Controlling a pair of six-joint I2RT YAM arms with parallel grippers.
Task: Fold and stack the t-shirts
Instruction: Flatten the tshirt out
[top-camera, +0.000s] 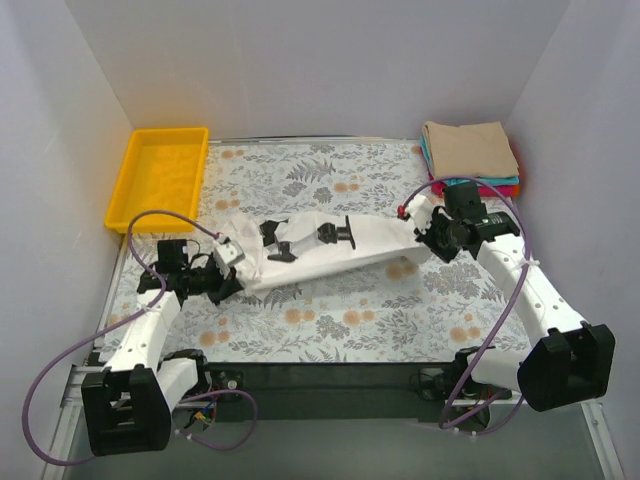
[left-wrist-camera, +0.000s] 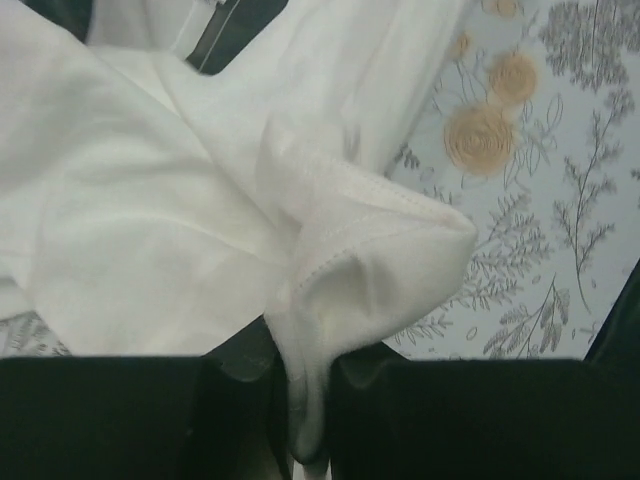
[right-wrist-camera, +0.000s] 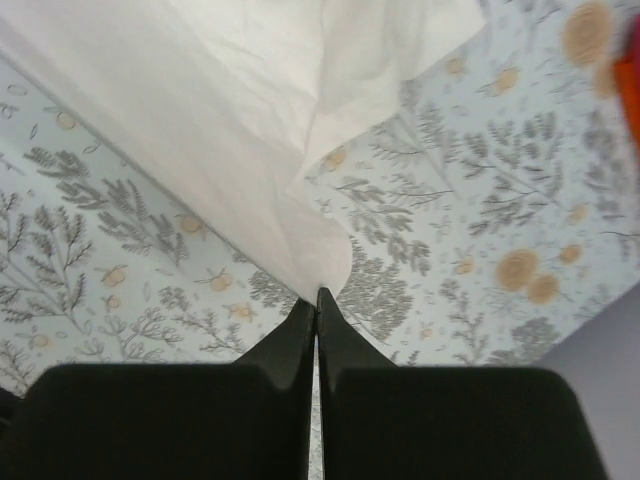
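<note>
The white t-shirt (top-camera: 320, 250), with a black print, hangs stretched between both grippers over the middle of the table. My left gripper (top-camera: 228, 272) is slightly open at its left end; a hemmed fold of the white t-shirt (left-wrist-camera: 350, 250) is between the jaws in the left wrist view. My right gripper (top-camera: 424, 238) is shut on the right end; a corner of the white t-shirt (right-wrist-camera: 250, 150) meets my closed fingertips (right-wrist-camera: 317, 297) in the right wrist view. A stack of folded t-shirts (top-camera: 470, 155), tan on top over teal and red, sits at the back right.
A yellow tray (top-camera: 160, 175) stands at the back left. The floral table cover (top-camera: 330, 320) lies under everything. White walls close in the left, back and right sides.
</note>
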